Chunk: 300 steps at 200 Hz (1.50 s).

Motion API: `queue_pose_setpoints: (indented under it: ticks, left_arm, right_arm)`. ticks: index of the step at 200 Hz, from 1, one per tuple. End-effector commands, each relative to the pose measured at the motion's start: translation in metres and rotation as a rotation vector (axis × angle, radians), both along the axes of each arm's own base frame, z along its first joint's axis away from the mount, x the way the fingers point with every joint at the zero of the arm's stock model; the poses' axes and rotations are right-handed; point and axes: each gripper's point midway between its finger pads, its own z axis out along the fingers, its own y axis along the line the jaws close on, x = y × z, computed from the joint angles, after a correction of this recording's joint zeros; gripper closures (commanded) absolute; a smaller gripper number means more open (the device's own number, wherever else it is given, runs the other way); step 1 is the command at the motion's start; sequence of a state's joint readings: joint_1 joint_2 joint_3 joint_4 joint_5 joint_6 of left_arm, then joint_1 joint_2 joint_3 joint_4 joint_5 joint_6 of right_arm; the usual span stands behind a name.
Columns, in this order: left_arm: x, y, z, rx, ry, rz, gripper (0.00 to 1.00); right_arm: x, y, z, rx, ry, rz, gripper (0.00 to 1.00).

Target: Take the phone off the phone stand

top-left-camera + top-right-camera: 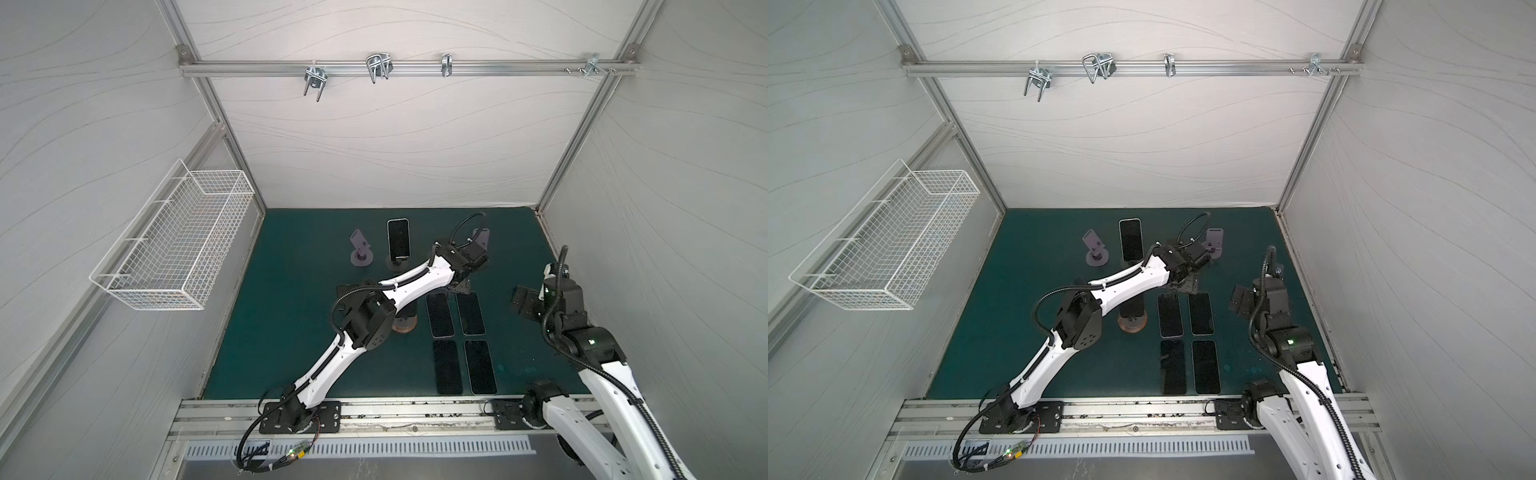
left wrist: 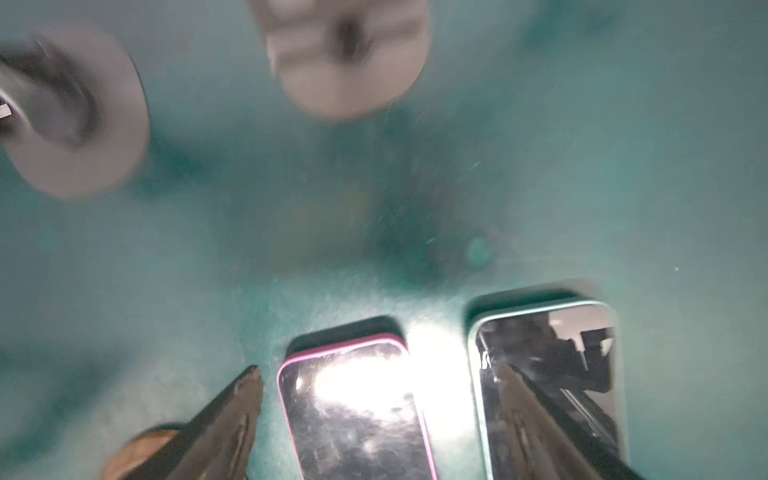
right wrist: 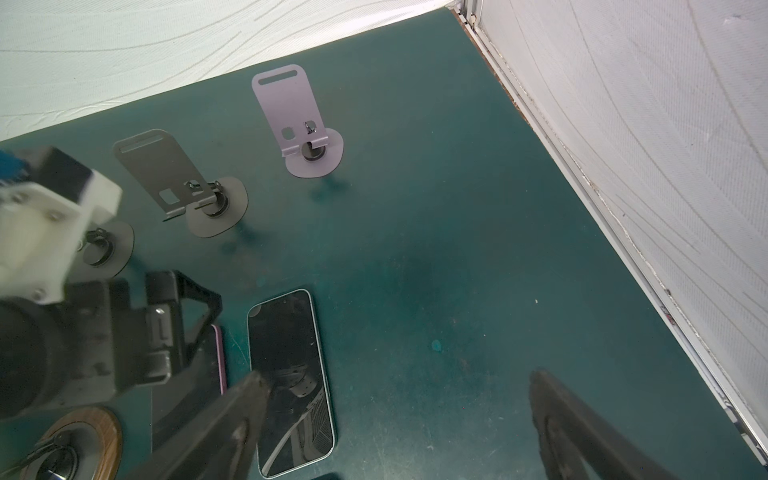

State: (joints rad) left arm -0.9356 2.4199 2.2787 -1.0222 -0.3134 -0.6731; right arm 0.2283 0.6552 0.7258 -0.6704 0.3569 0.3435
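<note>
Now: left gripper spread wide and empty, poised over a pink-rimmed phone lying flat mid-table. A mint-rimmed phone lies just beside it. Right gripper likewise released, holding nothing, near the right edge. Propped phone leans on its dark phone stand toward the far edge.
</note>
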Motion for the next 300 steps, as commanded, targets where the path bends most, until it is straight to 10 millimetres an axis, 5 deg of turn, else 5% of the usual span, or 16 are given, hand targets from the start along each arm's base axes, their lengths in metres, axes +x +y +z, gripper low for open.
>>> queue_pose_setpoints:
  ticks: [1,36,66,92,120,168,193,233,300]
  left_arm:
    - [0.013,-0.009,0.094,-0.065,-0.21,-0.064,0.09]
    - [0.01,-0.016,0.173,-0.142,-0.387,-0.179,0.08]
    - [-0.005,-0.027,0.229,-0.231,-0.486,-0.396,0.06]
    - [-0.011,-0.002,0.266,-0.225,-0.56,-0.475,0.04]
    - [-0.003,0.047,0.28,-0.289,-0.509,-0.48,0.03]
    - [0.02,0.17,0.282,-0.349,-0.441,-0.282,0.01]
    - [0.009,0.222,0.27,-0.286,-0.437,-0.237,0.01]
    - [-0.015,0.269,0.24,-0.286,-0.373,-0.226,0.01]
    - [-0.008,0.352,0.169,-0.327,-0.284,-0.026,0.01]
  right_arm:
    - [-0.003,0.0,-0.002,0.01,0.005,-0.003,0.01]
    - [-0.003,0.004,0.0,0.038,-0.004,0.007,0.01]
    - [-0.001,0.03,0.006,0.1,0.01,0.144,0.01]
    - [0.004,0.04,0.006,0.13,0.028,0.187,0.01]
    - [0.009,0.056,0.008,0.176,0.038,0.244,0.01]
    - [0.019,0.085,0.024,0.125,0.027,0.332,0.01]
    - [0.025,0.102,0.036,0.102,0.02,0.39,0.01]
    - [0.029,0.137,0.058,0.107,-0.009,0.493,0.01]
    - [0.007,0.21,0.074,0.218,0.017,0.501,0.01]
